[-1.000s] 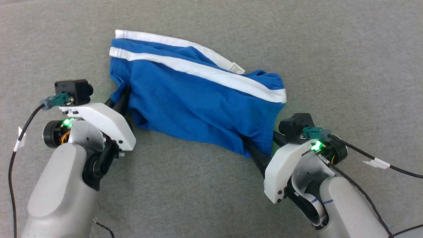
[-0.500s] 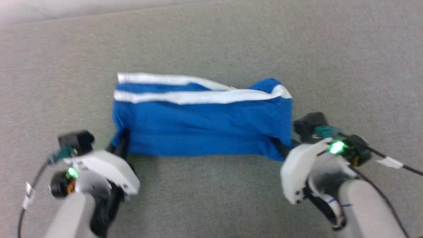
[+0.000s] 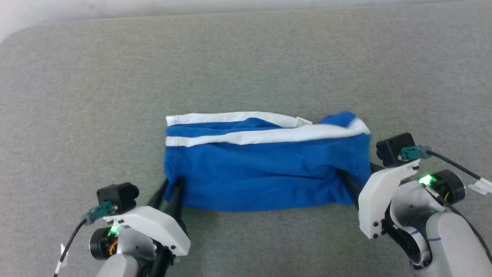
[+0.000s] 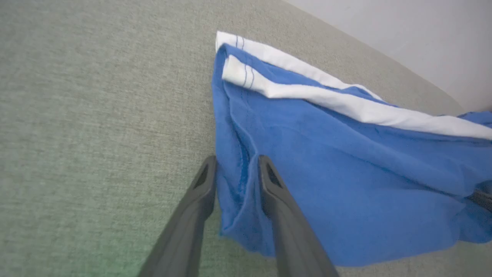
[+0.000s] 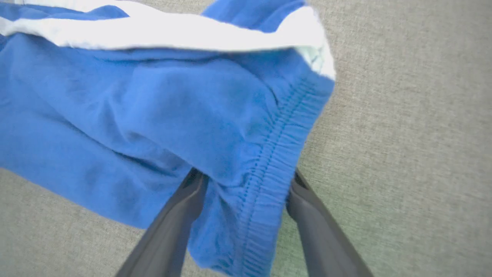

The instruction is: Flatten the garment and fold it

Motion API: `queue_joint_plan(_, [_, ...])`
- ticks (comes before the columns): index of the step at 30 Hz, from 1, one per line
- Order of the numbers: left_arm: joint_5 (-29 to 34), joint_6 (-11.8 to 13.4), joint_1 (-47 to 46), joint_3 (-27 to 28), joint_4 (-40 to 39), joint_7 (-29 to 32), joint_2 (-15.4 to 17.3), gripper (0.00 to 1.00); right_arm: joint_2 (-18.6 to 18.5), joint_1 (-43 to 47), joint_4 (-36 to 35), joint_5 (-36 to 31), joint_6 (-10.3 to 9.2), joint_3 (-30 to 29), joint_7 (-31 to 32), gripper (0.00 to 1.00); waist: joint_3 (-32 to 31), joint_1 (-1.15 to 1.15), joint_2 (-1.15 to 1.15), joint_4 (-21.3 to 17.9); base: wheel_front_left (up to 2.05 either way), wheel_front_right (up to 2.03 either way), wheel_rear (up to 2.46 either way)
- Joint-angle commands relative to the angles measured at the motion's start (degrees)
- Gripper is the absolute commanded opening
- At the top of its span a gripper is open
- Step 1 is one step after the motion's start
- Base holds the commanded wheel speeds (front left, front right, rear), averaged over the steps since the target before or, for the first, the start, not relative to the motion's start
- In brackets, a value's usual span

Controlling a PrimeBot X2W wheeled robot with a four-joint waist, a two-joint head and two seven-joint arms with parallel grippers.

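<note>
— Where is the garment (image 3: 265,173) lying?
— It is lying on the grey surface (image 3: 246,57), stretched sideways between the two arms. Its white stripes (image 3: 269,136) are running along the far edge, and the small label (image 3: 304,122) is showing near the right end.
— What is the left gripper (image 4: 237,161) doing?
— Its fingers are standing slightly apart. A fold of the garment's left edge is sitting between them, seemingly loose, though the wrist view is not making that certain.
— And the right gripper (image 5: 245,176)?
— Its fingers are standing wide apart, straddling the gathered blue hem (image 5: 269,161) at the right end.
</note>
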Motion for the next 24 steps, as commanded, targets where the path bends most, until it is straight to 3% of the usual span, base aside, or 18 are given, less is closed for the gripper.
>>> queue_joint_plan(1, [-0.69, -0.34, 0.11, 0.44, 0.24, -1.07, -0.42, 1.00, 0.27, 0.69, 0.21, 0.55, -0.11, -0.27, -0.52, 1.00, -0.38, 0.00, 0.00, 0.53, 0.00, 0.00, 0.00])
queue_joint_plan(7, [-2.18, -3.32, 0.23, 2.20, 2.51, -8.83, -2.46, 1.00, 2.11, 3.46, -1.38, 2.05, -0.11, -3.39, -6.99, 1.00, -3.91, 0.00, 0.00, 1.29, 0.00, 0.00, 0.00])
queue_joint_plan(14, [3.48, -5.41, -0.92, 4.82, 3.27, -20.37, 0.31, 1.00, 5.08, 7.89, -5.24, 3.54, -0.11, -9.34, -16.72, 1.00, -6.22, 0.00, 0.00, 1.80, 0.00, 0.00, 0.00])
queue_joint_plan(19, [9.31, -7.05, -4.14, 7.01, 3.99, -22.21, 0.84, 1.00, 5.38, 8.70, -3.39, 6.91, -0.11, -11.39, -22.18, 1.00, -6.15, 0.00, 0.00, 2.09, 0.00, 0.00, 0.00])
queue_joint_plan(24, [15.88, -8.99, -7.09, 12.50, 2.55, -22.27, -2.69, 1.00, 5.39, 6.04, 2.66, 9.22, -0.11, -11.51, -24.98, 1.00, -4.98, 0.00, 0.00, 2.23, 0.00, 0.00, 0.00])
